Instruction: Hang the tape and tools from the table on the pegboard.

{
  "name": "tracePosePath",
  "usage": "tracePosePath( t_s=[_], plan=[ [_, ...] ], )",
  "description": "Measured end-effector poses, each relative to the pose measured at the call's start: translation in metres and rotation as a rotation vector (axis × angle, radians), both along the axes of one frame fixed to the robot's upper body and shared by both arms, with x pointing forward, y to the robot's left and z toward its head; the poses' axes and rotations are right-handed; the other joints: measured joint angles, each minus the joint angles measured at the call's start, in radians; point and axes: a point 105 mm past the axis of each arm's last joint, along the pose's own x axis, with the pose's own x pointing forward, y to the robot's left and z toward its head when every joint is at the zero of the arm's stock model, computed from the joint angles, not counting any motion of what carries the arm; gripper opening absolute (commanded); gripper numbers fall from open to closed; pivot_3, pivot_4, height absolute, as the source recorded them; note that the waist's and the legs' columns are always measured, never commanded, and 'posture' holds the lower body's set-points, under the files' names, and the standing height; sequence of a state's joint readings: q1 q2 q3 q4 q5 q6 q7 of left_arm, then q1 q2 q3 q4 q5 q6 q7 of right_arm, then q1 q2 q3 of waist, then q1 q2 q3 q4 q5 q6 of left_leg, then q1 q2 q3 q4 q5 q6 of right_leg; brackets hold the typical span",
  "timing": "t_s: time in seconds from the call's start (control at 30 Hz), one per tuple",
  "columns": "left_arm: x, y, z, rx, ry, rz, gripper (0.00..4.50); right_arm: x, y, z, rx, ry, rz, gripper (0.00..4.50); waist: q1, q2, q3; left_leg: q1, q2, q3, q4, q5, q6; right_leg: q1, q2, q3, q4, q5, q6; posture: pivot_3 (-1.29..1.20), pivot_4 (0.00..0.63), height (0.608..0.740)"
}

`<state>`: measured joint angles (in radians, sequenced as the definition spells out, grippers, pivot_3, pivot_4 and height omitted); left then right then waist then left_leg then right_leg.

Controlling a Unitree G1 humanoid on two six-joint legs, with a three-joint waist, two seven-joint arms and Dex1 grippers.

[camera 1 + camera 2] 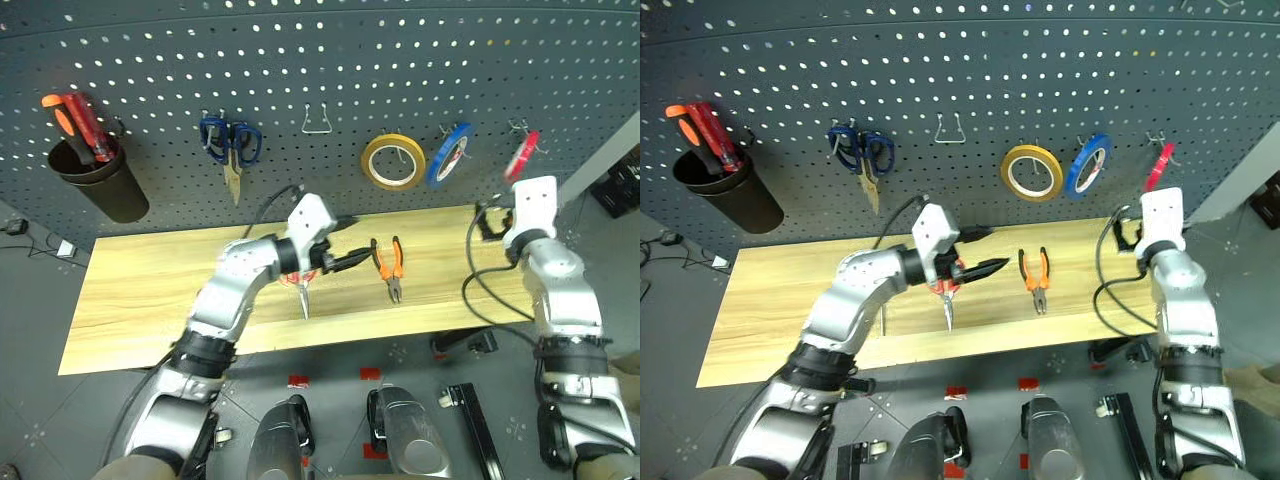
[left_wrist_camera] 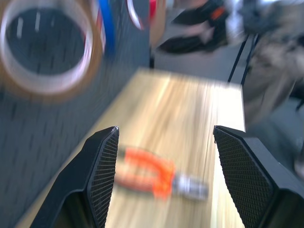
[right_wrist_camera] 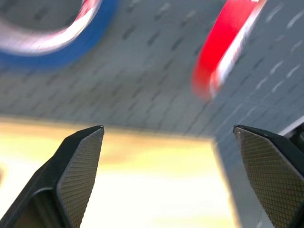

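The red tape [image 1: 522, 152] hangs on a hook at the right of the pegboard [image 1: 300, 60]. My right gripper [image 3: 168, 130] is just below it, open and empty, with the tape [image 3: 228, 42] apart from its fingers. On the table [image 1: 150, 300] lie the orange-and-black pliers [image 1: 392, 265] and the red-handled scissors [image 1: 303, 290]. My left gripper [image 1: 360, 240] hovers open over the scissors' handles, holding nothing. It points toward the pliers [image 2: 159, 175].
A yellow roll [image 1: 393, 160] and a blue roll [image 1: 448, 155] hang left of the red tape. An empty wire hook [image 1: 318, 120], a blue-handled pair of tools [image 1: 230, 145] and a black cup [image 1: 95, 175] with red and orange screwdrivers are further left.
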<state>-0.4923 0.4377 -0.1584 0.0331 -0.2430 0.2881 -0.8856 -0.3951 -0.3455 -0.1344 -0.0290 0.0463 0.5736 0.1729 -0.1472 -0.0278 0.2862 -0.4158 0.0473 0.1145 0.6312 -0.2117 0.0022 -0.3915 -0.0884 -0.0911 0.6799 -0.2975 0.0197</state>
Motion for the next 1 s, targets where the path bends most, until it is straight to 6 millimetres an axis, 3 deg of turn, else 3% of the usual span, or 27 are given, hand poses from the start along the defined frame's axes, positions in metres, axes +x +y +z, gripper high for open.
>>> tracePosePath(
  t_s=[0.13, 0.23, 0.33, 0.5, 0.7, 1.0],
  plan=[
    [-0.011, 0.04, -0.012, 0.081, 0.06, 0.056, 3.37, -0.033, 0.067, -0.027, 0.155, 0.171, 0.121, 4.46, 0.003, 0.001, 0.001, 0.0, 0.0, -0.001, 0.0, 0.0, 0.0, -0.001, -0.001, 0.0, 0.001, 0.0, 0.0, -0.27, 0.294, 0.74],
    [-0.019, 0.064, -0.021, 0.166, 0.083, 0.08, 3.37, -0.045, 0.106, -0.028, 0.243, 0.236, 0.19, 4.46, 0.007, 0.001, 0.001, -0.001, -0.001, -0.001, 0.0, 0.0, 0.0, -0.001, -0.002, 0.0, 0.0, 0.0, 0.0, -0.26, 0.308, 0.74],
    [-0.026, 0.085, -0.034, 0.25, 0.097, 0.104, 3.37, -0.05, 0.129, -0.036, 0.264, 0.305, 0.218, 4.46, 0.011, 0.0, 0.001, -0.001, -0.001, -0.002, -0.001, 0.0, 0.0, -0.001, -0.002, -0.001, 0.0, 0.0, -0.001, -0.25, 0.312, 0.74],
    [-0.028, 0.102, -0.043, 0.307, 0.101, 0.137, 3.37, -0.04, 0.13, -0.053, 0.18, 0.364, 0.19, 4.46, 0.019, 0.0, 0.002, -0.004, -0.002, -0.001, -0.001, 0.0, 0.0, -0.005, -0.002, -0.001, -0.001, 0.0, -0.001, -0.23, 0.315, 0.74],
    [-0.03, 0.101, -0.042, 0.306, 0.087, 0.123, 3.37, -0.011, 0.126, -0.073, 0.108, 0.412, 0.117, 4.46, 0.014, 0.0, 0.003, -0.005, -0.001, 0.0, -0.002, 0.0, 0.0, -0.007, -0.002, -0.001, 0.0, -0.001, -0.002, -0.22, 0.32, 0.74],
    [-0.034, 0.092, -0.035, 0.308, 0.068, 0.089, 3.37, 0.021, 0.13, -0.076, 0.174, 0.45, 0.066, 4.46, 0.011, 0.001, 0.009, -0.011, -0.001, 0.001, -0.002, 0.0, 0.0, -0.014, -0.002, 0.0, 0.0, 0.0, -0.002, -0.18, 0.34, 0.74]
  ],
)
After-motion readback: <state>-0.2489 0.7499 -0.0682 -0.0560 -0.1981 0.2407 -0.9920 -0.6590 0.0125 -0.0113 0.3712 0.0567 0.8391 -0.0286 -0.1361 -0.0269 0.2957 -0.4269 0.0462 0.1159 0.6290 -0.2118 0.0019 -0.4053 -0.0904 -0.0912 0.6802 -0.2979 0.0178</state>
